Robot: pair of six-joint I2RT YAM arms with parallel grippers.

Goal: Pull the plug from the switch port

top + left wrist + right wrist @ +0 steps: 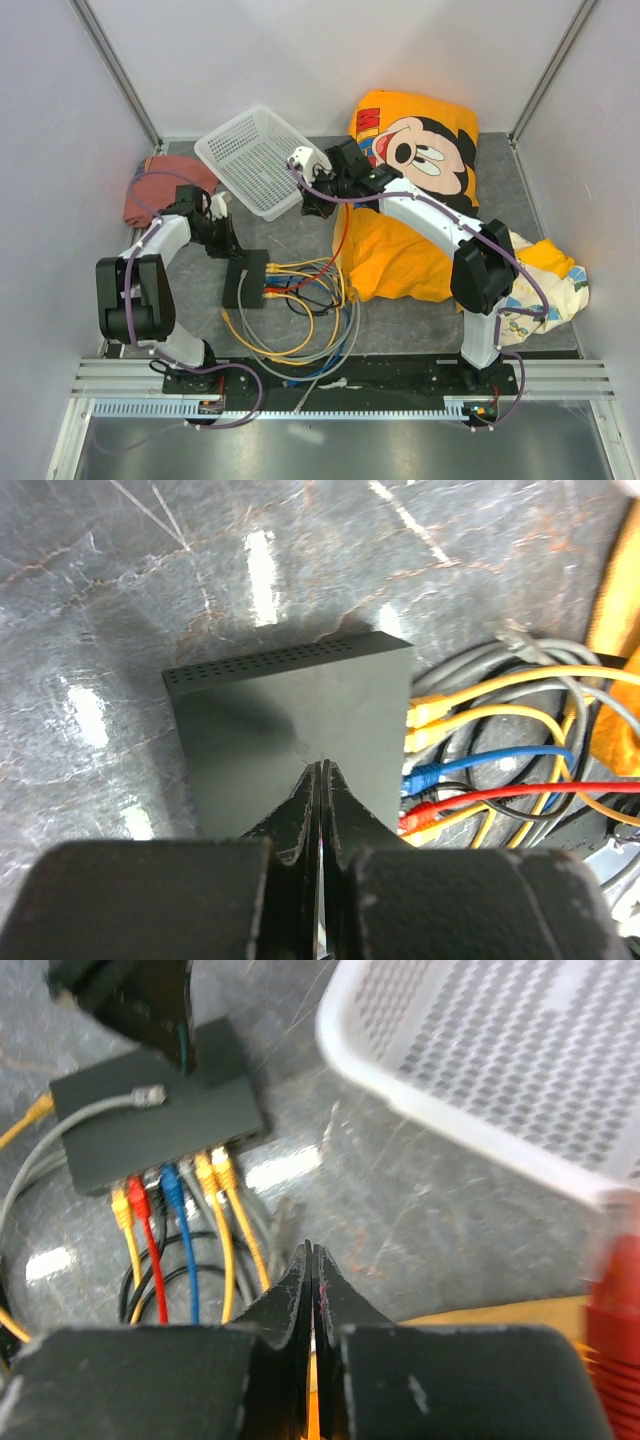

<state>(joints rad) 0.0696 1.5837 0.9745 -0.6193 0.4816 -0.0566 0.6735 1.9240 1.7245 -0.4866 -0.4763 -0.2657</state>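
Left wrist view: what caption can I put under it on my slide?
Left gripper, fingers shut, above the black switch, with yellow, blue and red plugs along its side.

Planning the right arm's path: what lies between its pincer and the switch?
Yellow cables from the switch and a grey cable end, per right wrist view.

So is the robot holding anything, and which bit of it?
The right gripper looks shut on nothing, beside the red cable. The left gripper is shut on nothing, above the switch.
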